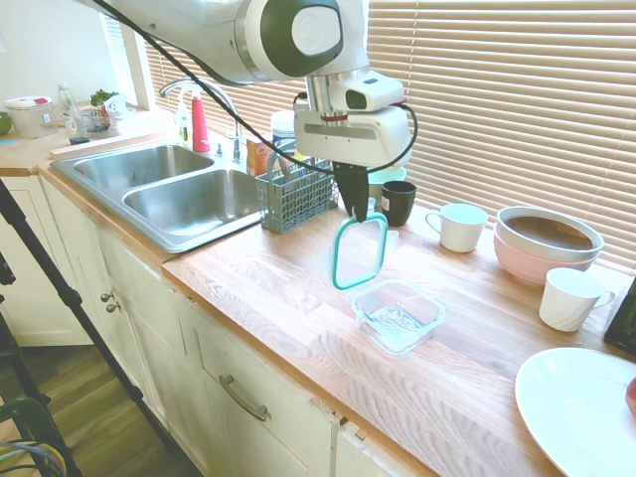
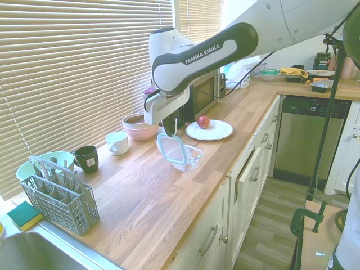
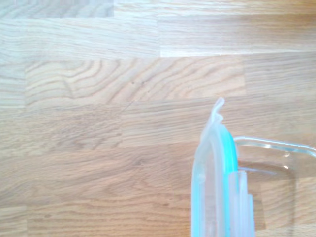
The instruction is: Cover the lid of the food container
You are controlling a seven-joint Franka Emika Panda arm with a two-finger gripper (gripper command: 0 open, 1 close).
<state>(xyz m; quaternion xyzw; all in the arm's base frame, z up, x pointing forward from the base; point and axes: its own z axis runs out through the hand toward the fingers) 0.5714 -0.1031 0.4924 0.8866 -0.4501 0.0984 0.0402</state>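
My fingers (image 1: 355,208) pinch the top edge of the lid (image 1: 359,251): clear panel, teal rim, hanging on edge in the air just above the food container (image 1: 397,315). Container clear, rounded-square, empty, on the counter (image 1: 298,288). Behind it: white mug (image 1: 458,227), pink bowl (image 1: 546,241), dark inside.

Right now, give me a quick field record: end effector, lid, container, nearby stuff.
end effector: shut on the lid, above the counter
lid: hanging on edge, teal rim, not yet on the container
food container: open, on the wooden counter, beside and below the lid
neighbours: black mug, white mug, pink bowl, utensil basket
wrist view: lid edge-on, container corner beyond
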